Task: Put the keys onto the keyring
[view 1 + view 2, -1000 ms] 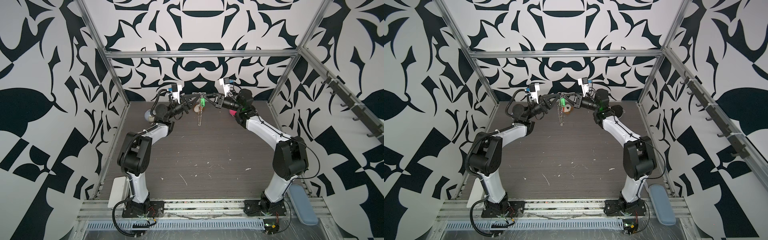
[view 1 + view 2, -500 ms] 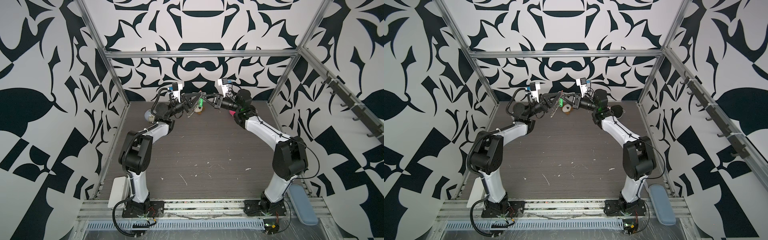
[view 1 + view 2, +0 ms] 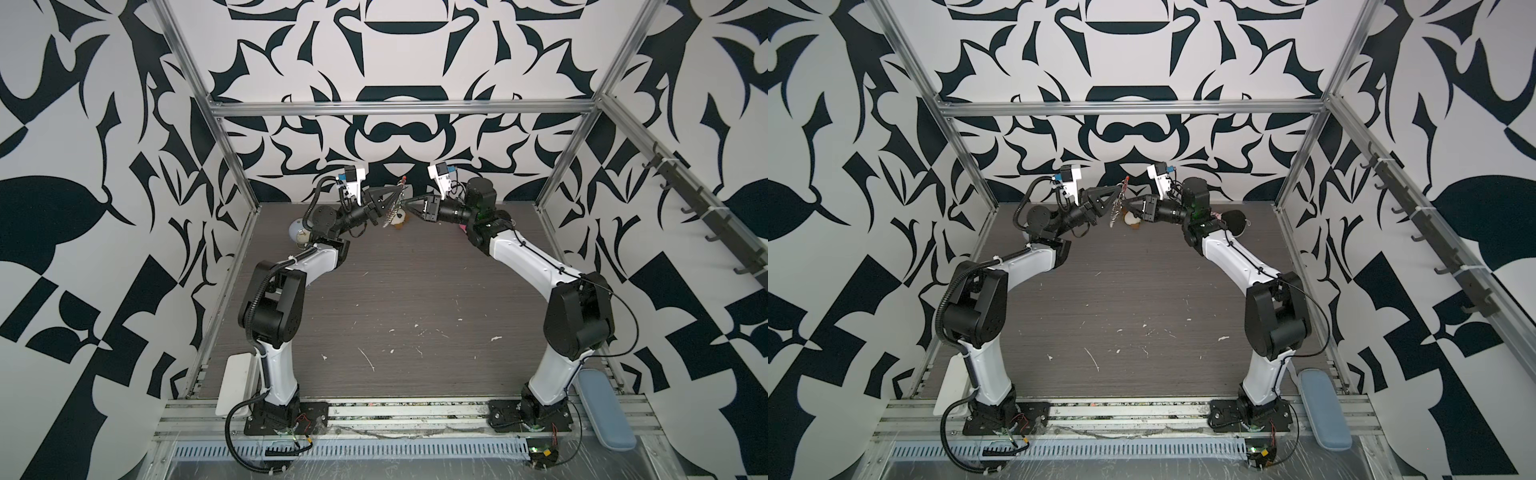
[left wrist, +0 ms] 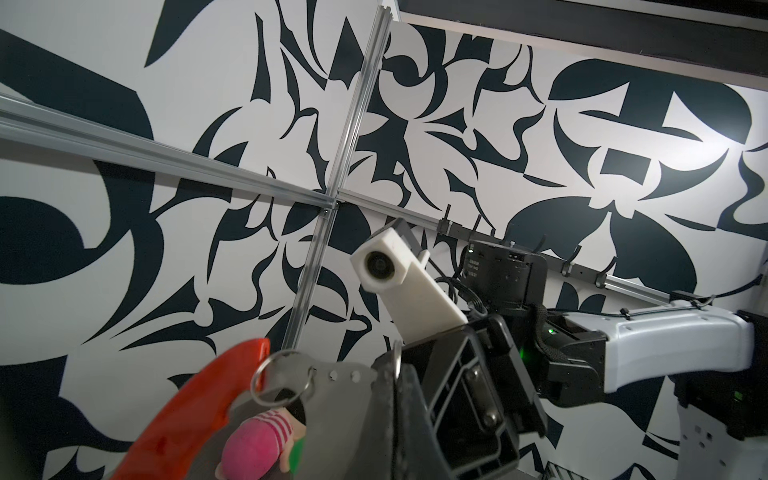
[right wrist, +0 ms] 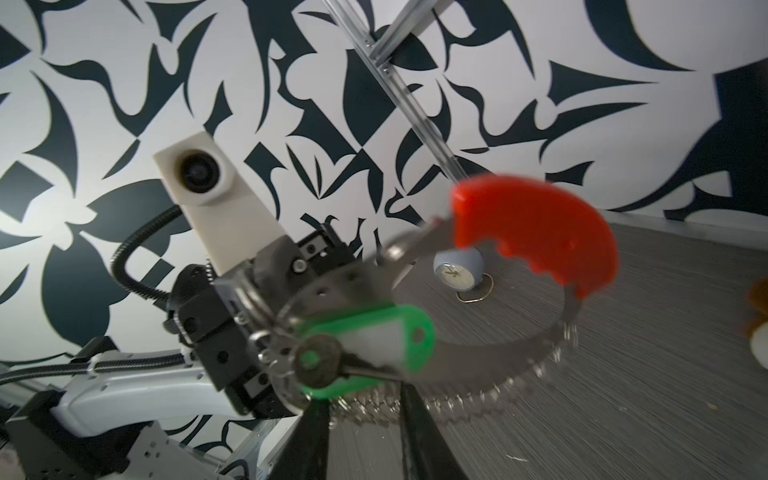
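Left claw [image 3: 394,198] is clamped shut on the keyring [image 5: 536,232], high over the far tabletop [image 3: 415,291]. The green key tag [image 5: 374,328] looks hooked on, lying lengthwise along the metal strip. My right claw [image 3: 408,204], jaws parted and empty, faces it just beside: the nearer one.

Both your arms are raised, stretched toward the back. Left gripper [image 3: 394,198] clamped. Right gripper [image 3: 410,203] faces it, jaws parted.

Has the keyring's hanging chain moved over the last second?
Yes. The chain swung left and up: it hung down past the brown toy, now it lies left of it.
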Motion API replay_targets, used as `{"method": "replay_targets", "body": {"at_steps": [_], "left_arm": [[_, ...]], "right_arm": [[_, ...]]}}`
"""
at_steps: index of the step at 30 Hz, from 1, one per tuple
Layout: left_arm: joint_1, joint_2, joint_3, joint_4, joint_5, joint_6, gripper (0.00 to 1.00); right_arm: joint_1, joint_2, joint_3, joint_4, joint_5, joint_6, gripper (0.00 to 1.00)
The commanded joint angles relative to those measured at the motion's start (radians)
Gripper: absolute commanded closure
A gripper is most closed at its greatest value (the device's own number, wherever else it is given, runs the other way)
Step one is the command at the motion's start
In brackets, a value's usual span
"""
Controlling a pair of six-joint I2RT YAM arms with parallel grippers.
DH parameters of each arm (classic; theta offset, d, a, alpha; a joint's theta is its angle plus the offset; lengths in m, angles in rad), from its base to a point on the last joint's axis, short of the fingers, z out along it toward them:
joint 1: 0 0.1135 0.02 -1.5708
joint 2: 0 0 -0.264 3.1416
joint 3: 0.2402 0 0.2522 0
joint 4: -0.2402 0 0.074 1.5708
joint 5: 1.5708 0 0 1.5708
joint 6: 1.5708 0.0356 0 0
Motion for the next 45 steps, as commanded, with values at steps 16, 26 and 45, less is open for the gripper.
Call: {"method": "replay_targets", "body": {"at_steps": [16,26,45], "left_arm": [[-0.006,-0.046,0.004,0.075,0.029,-0.028,1.00],[-0.007,-0.040,0.015,0.073,0.041,-0.054,1.00],[-0.010,-0.036,0.028,0.074,0.051,-0.072,1.00]], "right_arm": [[-0.012,-0.183,0.043,-0.022,0.092,-0.196,0.66],[-0.012,-0.126,0.092,0.018,0.062,-0.152,0.66],[0.017,-0.072,0.115,0.051,0.012,-0.118,0.86]]}}
